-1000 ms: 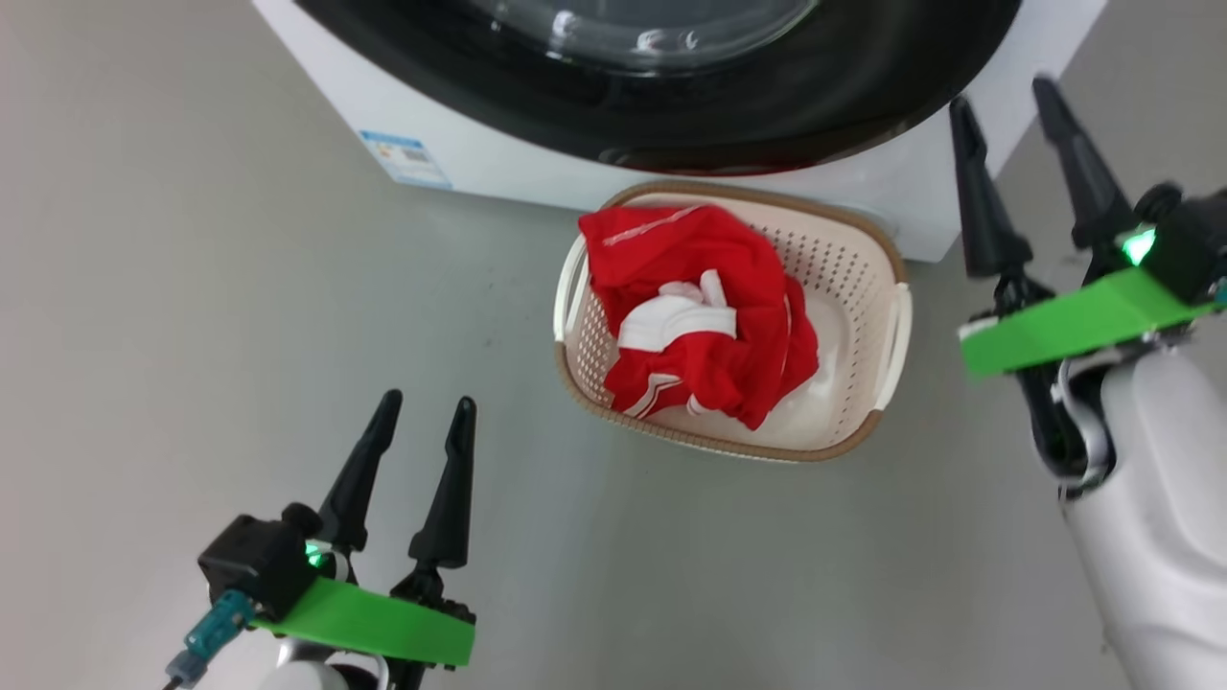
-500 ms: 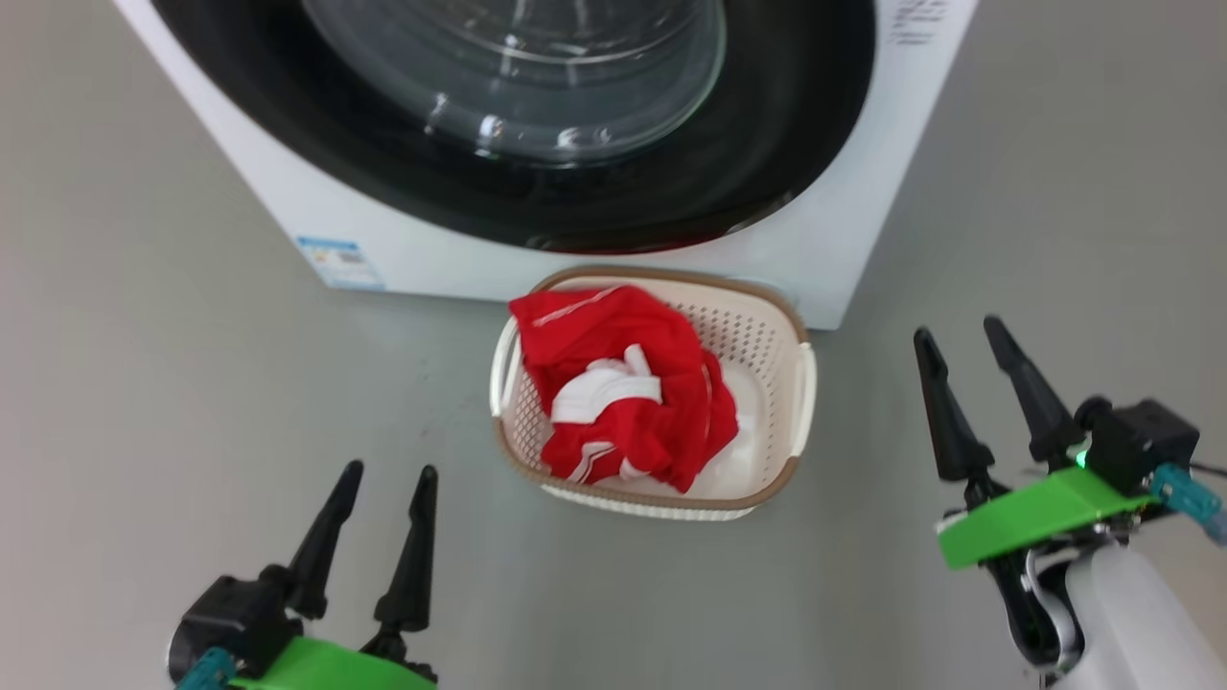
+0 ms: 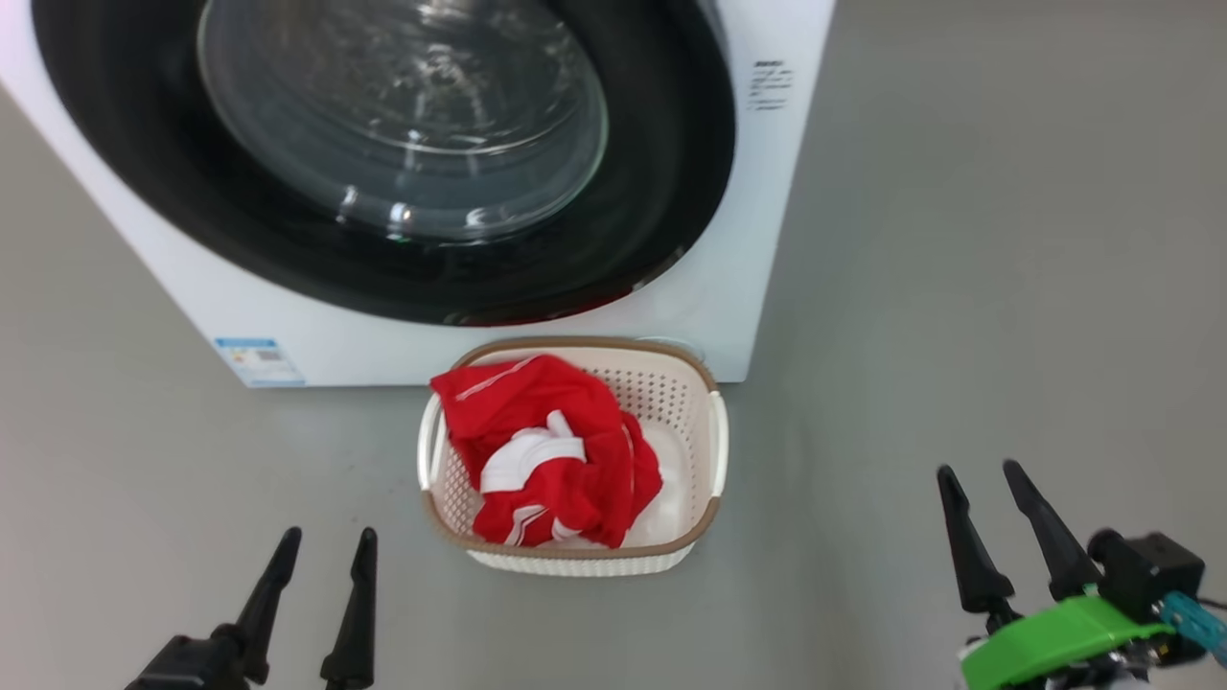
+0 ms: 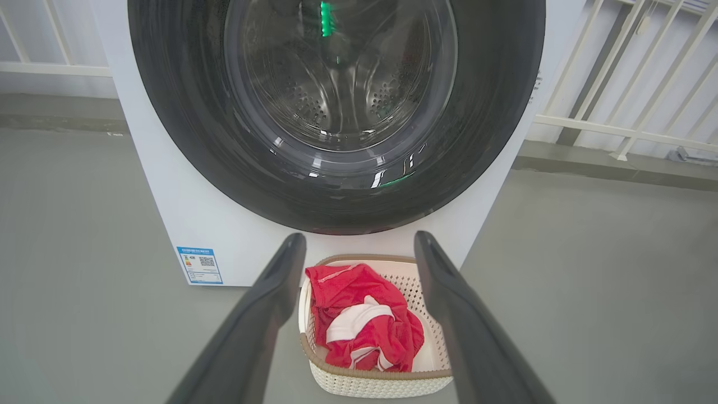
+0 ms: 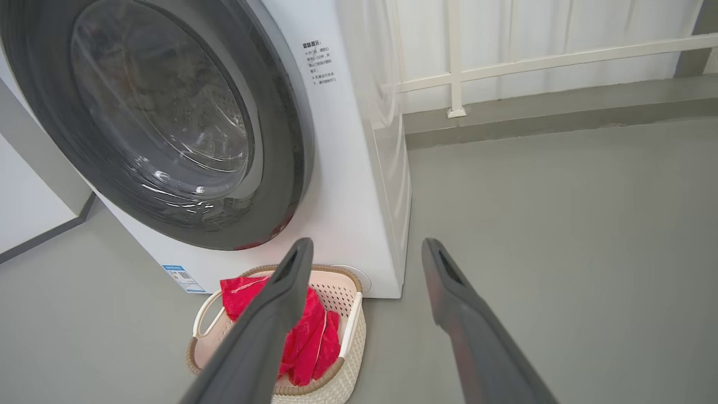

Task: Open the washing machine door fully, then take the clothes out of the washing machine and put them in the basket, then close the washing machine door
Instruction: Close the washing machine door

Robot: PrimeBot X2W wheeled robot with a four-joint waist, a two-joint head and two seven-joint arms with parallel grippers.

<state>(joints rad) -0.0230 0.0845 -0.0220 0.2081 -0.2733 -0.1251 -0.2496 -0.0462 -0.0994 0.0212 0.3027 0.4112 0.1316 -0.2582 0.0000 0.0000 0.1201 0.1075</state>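
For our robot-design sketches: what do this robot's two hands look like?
The left hand and the right hand each have two long, dark fingers tapering to narrow tips. Behind the right hand's fingers sit a bright green plate, a black boxy block and a teal connector.

Head camera looks down from above at the floor (image 3: 959,287) before the washer (image 3: 767,192), basket (image 3: 585,342) mid-frame. Left wrist camera, low and close, faces the door (image 4: 185,140) squarely; right wrist camera takes it at an angle, catching the washer's side panel (image 5: 387,168). All three share door, basket, clothes (image 3: 546,450).
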